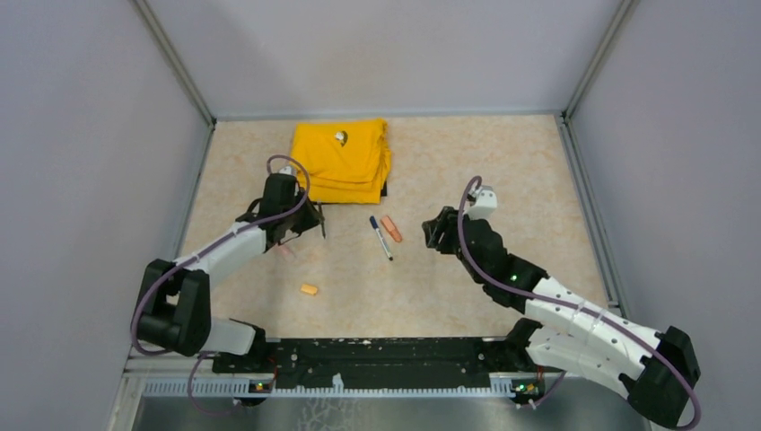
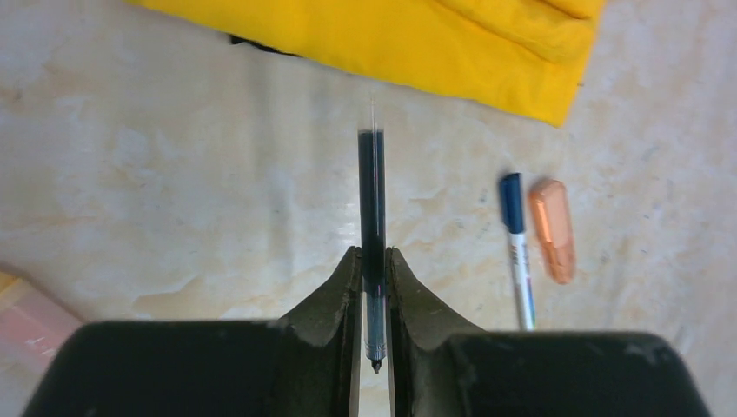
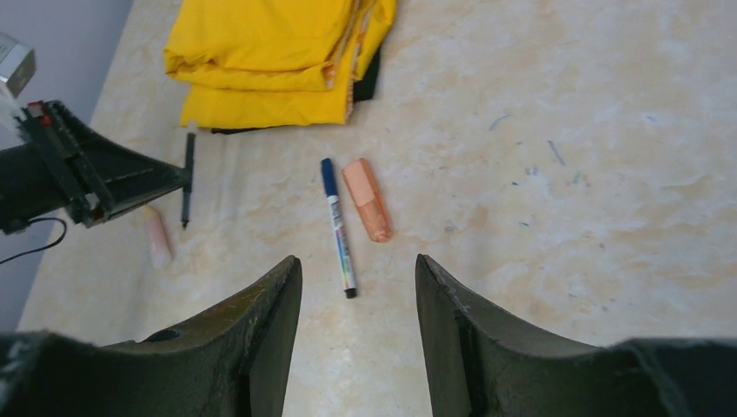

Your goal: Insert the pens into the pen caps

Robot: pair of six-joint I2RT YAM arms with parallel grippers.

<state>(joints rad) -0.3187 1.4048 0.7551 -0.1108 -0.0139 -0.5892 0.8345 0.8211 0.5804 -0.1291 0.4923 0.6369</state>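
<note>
Pinching the thin dark plastic pen (image 2: pixel 372 191) by its nib half in the left gripper (image 2: pixel 374 265), fingers pressed in on the barrel, just on the near side of the folded yellow cloth (image 2: pixel 417 43). Running its long axis across the fingers: blunt end pointing toward the cloth, metal nib pointing away from it.

Hovering the right gripper (image 3: pixel 358 287) farther from the cloth, jaws spread and empty, seemingly waiting over the slim white pen (image 3: pixel 339 234) and stubby orange marker (image 3: pixel 367 201), both lying lengthwise toward the cloth. Showing a dark blue cap (image 3: pixel 328 174) at the white pen's cloth-side end; seating impossible to tell. Leaving the small light orange cap (image 1: pixel 309 289) loose, well away from the cloth.
</note>
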